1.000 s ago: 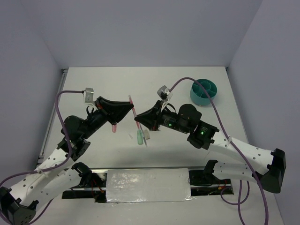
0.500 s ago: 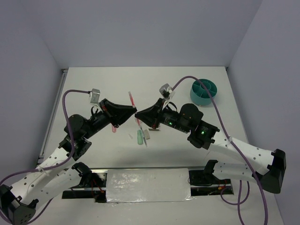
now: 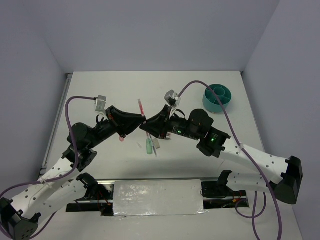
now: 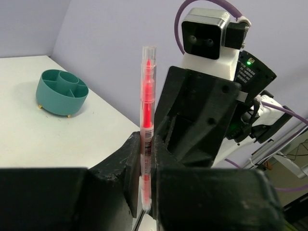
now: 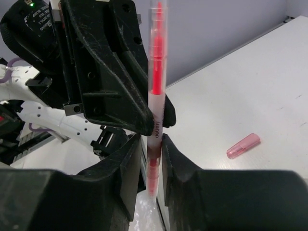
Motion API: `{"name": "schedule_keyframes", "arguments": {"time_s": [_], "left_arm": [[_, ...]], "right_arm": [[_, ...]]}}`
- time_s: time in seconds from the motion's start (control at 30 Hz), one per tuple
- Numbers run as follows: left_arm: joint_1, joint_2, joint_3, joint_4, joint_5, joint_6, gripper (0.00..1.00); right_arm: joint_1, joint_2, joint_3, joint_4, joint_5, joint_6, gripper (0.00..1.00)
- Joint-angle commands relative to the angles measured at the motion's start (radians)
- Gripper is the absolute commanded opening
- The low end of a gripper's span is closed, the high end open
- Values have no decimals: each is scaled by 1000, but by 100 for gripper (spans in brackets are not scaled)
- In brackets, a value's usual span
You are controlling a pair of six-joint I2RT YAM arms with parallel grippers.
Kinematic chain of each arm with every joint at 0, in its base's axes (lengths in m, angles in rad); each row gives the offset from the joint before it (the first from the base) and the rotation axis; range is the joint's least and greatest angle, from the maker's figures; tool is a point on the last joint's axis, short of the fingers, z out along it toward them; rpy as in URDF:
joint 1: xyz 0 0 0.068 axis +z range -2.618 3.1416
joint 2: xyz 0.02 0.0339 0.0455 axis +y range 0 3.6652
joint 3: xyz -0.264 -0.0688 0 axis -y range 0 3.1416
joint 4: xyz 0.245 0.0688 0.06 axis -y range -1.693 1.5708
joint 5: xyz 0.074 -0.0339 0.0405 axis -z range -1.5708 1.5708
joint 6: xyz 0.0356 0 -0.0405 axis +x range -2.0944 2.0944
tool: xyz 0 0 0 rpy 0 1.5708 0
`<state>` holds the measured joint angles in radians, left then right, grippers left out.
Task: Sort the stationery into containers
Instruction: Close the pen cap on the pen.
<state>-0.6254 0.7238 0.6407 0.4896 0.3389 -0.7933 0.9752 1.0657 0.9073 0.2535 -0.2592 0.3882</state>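
A thin pink pen (image 3: 141,109) (image 4: 147,96) (image 5: 157,72) stands upright above the table's middle, between the two grippers, which meet tip to tip. My left gripper (image 3: 141,120) (image 4: 146,144) is shut on the pen's lower barrel. My right gripper (image 3: 146,125) (image 5: 153,144) straddles the same pen from the other side, jaws slightly parted, with a gap showing on one side. On the table below lie a mint-green stub (image 3: 149,146), a small grey block (image 3: 156,143) and a short pink stub (image 3: 120,137) (image 5: 243,145). The teal round organiser (image 3: 218,97) (image 4: 62,91) stands at the far right.
The two arms crowd the table's centre, each with a purple cable (image 3: 70,107) looping above it. Grey walls enclose the table on three sides. A white-covered strip (image 3: 157,197) lies between the arm bases at the near edge.
My left gripper closed onto the pink pen. My right gripper's jaws are now closing on the pen. Both grippers drew closer together.
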Motion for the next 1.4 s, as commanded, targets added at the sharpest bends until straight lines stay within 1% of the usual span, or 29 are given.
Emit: {"name": "schedule_keyframes", "arguments": {"time_s": [0.0, 0.07, 0.1, 0.13, 0.17, 0.23, 0.3, 0.33, 0.37, 0.53, 0.6, 0.7, 0.77, 0.9, 1.03, 1.17, 1.37], "left_arm": [[-4, -7, -4, 79, 25, -20, 0], [-4, -12, -9, 78, 17, -23, 0], [-4, -12, -7, 73, 15, -20, 0], [-4, -11, 2, 67, 14, -18, 0], [-4, -9, 10, 57, 11, -9, 0], [-4, -7, 46, -21, -29, 24, 49], [-4, -9, 85, -78, -50, 49, 56], [-4, -4, 103, -98, -60, 75, 65], [-4, 0, 118, -109, -61, 86, 67], [-4, 25, 235, -183, -66, 160, 67], [-4, 22, 253, -201, -74, 180, 67], [-2, 23, 283, -230, -90, 212, 65], [-2, 35, 300, -241, -90, 229, 61], [-2, 60, 309, -255, -90, 238, 57], [-2, 75, 303, -235, -86, 232, 50], [-2, 75, 281, -189, -74, 217, 50], [-2, 63, 281, -187, -70, 221, 53]], "right_arm": [[-1, 10, 68, 53, -18, -15, 28], [-1, 14, 76, 50, -18, -15, 17], [-1, 14, 76, 50, -15, -14, 4], [-1, 14, 70, 53, -12, -12, 0], [-1, 11, 64, 56, -9, -11, 0], [-1, -1, 44, 62, -3, -6, 0], [-1, -4, 33, 53, 3, -5, 0], [-1, -4, 31, 52, 5, -2, 0], [-1, -3, 28, 50, 3, 0, 0], [0, 0, 24, 43, -2, 11, 0], [-1, -1, 21, 40, -5, 11, 0], [-1, -1, 16, 43, -11, 15, 0], [2, 2, 12, 49, -23, 18, 0], [17, 4, 19, 44, -34, 11, 0], [22, 8, 27, 32, -42, 1, 0], [20, 16, 24, 26, -26, -5, 0], [22, 22, 13, 27, -18, -9, 0]]}}
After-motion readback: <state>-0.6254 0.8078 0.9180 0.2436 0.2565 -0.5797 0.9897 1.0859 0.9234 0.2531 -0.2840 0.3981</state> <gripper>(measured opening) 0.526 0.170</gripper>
